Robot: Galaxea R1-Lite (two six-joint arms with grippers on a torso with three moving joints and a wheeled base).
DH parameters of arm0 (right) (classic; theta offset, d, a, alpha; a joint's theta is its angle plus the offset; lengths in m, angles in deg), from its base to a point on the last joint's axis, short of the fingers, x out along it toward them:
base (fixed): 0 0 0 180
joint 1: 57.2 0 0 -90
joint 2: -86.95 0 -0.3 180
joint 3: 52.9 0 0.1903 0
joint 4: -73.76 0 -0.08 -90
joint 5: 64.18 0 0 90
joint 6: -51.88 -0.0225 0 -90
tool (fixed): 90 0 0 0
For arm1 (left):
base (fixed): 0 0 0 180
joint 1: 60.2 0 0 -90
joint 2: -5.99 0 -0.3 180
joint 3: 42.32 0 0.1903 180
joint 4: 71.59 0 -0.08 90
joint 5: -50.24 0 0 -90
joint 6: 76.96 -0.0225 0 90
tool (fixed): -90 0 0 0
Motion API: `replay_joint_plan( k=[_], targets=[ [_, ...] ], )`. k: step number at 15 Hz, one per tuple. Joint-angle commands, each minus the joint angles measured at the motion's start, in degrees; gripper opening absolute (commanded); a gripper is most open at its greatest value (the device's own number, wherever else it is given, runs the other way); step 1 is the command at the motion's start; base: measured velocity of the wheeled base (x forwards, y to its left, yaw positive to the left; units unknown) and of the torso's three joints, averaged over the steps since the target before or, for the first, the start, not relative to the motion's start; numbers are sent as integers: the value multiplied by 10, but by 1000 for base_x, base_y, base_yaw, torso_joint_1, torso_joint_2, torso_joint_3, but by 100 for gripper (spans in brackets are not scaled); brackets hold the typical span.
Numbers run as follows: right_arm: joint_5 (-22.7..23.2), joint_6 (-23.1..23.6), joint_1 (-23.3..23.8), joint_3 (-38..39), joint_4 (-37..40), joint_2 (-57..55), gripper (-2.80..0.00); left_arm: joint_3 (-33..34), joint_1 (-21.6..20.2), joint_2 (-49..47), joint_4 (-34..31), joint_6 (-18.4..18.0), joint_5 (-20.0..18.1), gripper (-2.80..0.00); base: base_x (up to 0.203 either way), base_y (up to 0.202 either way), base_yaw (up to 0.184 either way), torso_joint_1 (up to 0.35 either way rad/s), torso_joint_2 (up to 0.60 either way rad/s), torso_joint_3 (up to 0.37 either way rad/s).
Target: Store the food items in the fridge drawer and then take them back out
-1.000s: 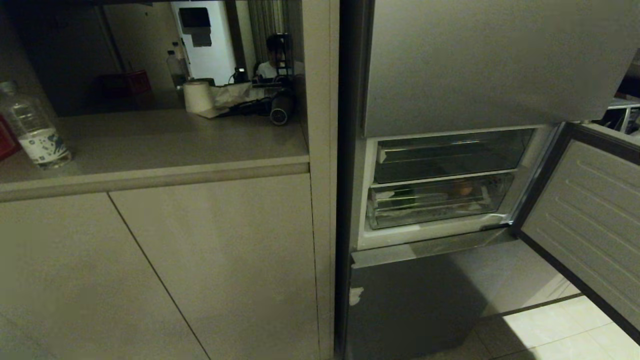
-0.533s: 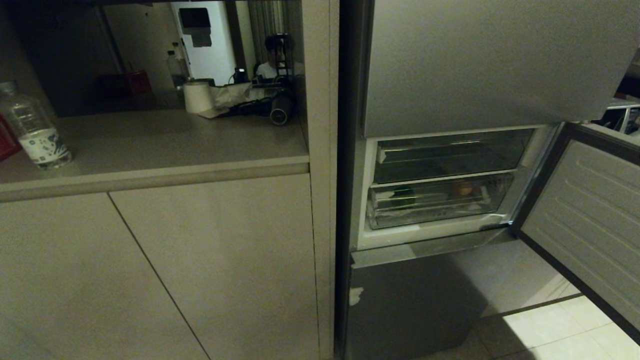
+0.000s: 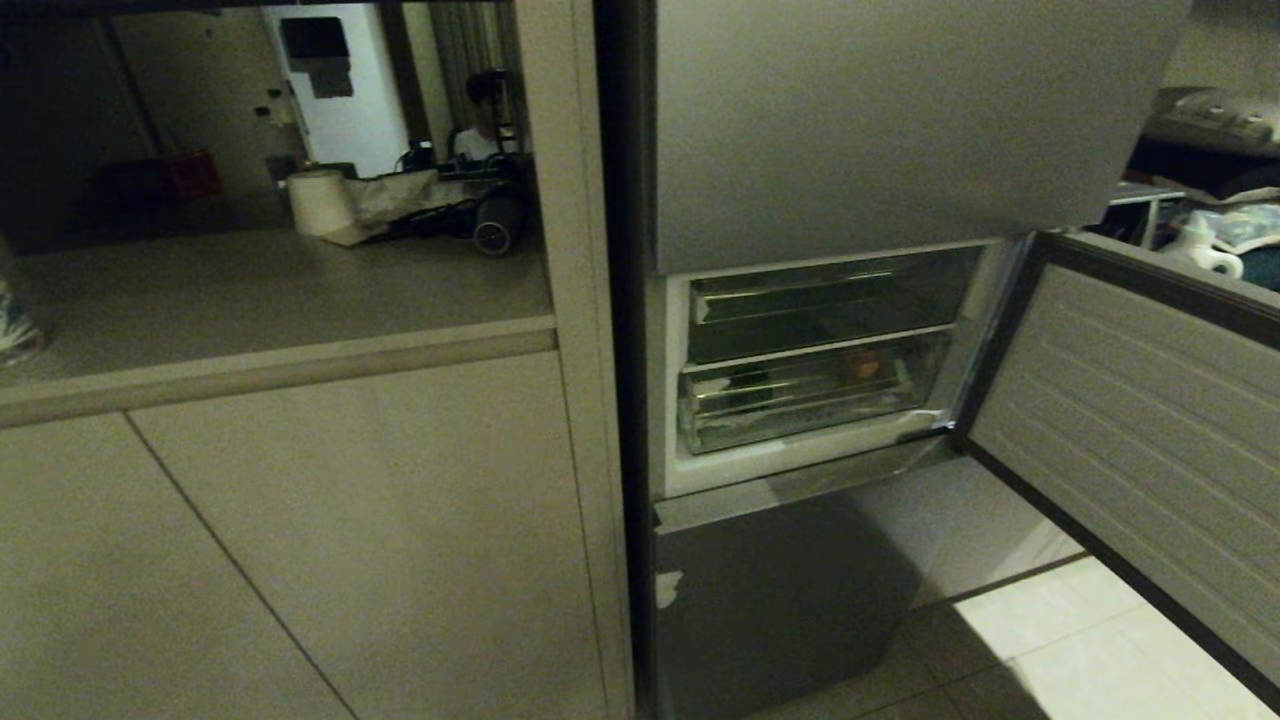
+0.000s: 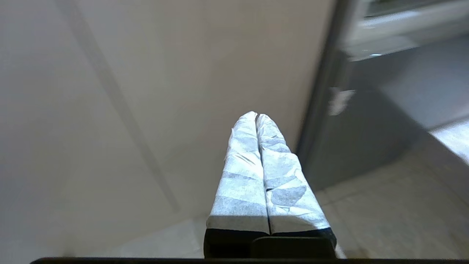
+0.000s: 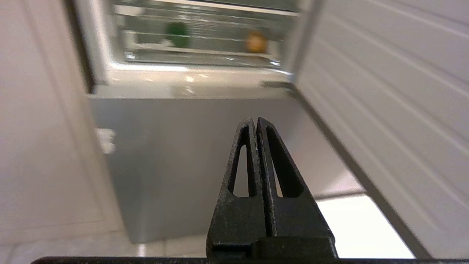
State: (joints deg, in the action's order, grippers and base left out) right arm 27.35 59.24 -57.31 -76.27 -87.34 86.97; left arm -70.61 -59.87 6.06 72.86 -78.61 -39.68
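- Fridge [image 3: 880,120]: your middle compartment door [image 3: 1130,420] stands swung out to the right; two clear drawers are stacked in the opening.
- Fridge drawer [image 3: 800,405]: the lower of the two, pushed fully in. I judge storing is complete and retrieval is the step in hand.
- Food items, counted: two show through the drawer front. One dark green item [image 3: 745,383] sits toward the left end, one orange-brown ball [image 3: 862,364] toward the right end.
- Left end effector [image 4: 256,116]: closed tight, empty, low before the cabinet.
- Right end effector [image 5: 255,120]: closed tight, empty, below the opening.
- Next move: you must reach the drawer front, spread the fingers and pull it out.
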Motion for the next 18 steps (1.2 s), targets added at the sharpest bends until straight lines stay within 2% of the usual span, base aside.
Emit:
replay_joint_plan(
  k=[1, 5, 7, 8, 9, 13, 15, 18],
  targets=[
    [0, -1, 0, 18, 0, 0, -280, 0, 0, -1, 0, 0, 0, -280, -3, 3, -177, 0, 2, 1],
    [-2, -5, 0, 18, 0, 1, -280, 0, 0, -1, 0, 0, 0, -280, -1, 9, -175, 0, 3, 3],
    [-5, -24, 0, 18, -1, 0, -280, 0, 0, -1, 0, 0, 0, -280, 3, 7, -157, 2, 1, 4],
    [-13, -57, 1, 18, -2, 0, -280, 0, 0, -1, 0, 0, 0, -280, 1, 5, -94, 2, 3, 2],
    [-21, -88, 3, 18, -4, 0, -280, 0, 0, -1, 0, 1, 0, -280, 0, 0, 0, 0, 0, 0],
    [-25, -92, 5, 18, -5, -4, -280, 0, 0, -1, 0, 0, 0, -280, 0, 0, 0, 0, 0, 0],
    [-31, -107, 5, -23, -5, -21, -280, 0, 0, -1, 0, 1, 0, -280, 0, 0, 0, 0, 0, 0],
    [-52, -166, 17, -130, -5, -124, -280, 0, 0, -1, 0, 0, 0, -280, 0, 0, 0, 0, 0, 0]
  ],
)
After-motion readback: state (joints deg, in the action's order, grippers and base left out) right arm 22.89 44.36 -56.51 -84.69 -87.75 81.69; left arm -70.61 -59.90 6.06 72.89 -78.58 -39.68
